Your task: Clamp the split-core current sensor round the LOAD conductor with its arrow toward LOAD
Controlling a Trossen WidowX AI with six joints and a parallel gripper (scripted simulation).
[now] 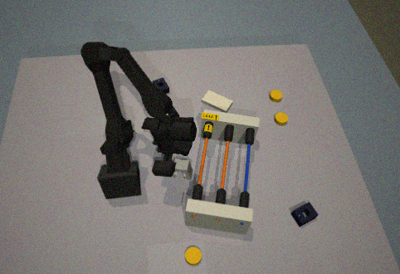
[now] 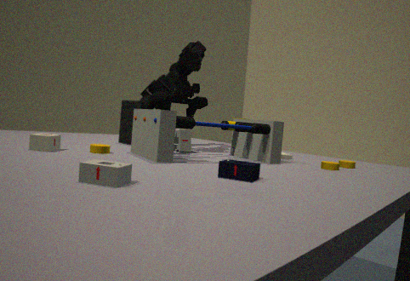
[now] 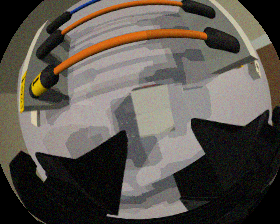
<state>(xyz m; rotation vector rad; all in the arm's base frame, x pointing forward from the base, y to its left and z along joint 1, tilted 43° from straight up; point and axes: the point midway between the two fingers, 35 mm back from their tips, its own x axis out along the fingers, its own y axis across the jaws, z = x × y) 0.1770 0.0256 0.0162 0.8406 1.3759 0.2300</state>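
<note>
The LOAD conductor (image 1: 202,162) (image 3: 136,36) is the orange cable at the arm's side, with a yellow band (image 1: 208,128) marked 1 at the end by the yellow LOAD 1 label (image 1: 210,117). The pale sensor (image 1: 182,165) (image 2: 185,135) (image 3: 153,108) stands on the table beside that cable, on the arm's side, not around it. A red arrow shows on its side in the exterior view; its direction is too small to tell. My gripper (image 3: 160,129) is open above the sensor, fingertips either side of it in the wrist view, holding nothing. The sensor's jaws are mostly hidden.
Two pale end blocks (image 1: 232,120) (image 1: 219,215) hold the LOAD cable, another orange cable (image 1: 225,162) and a blue cable (image 1: 247,166). Dark blocks (image 1: 160,85) (image 1: 306,212), a pale slab (image 1: 217,100), pale boxes (image 2: 105,174) (image 2: 44,143) and several yellow discs (image 1: 193,256) lie around.
</note>
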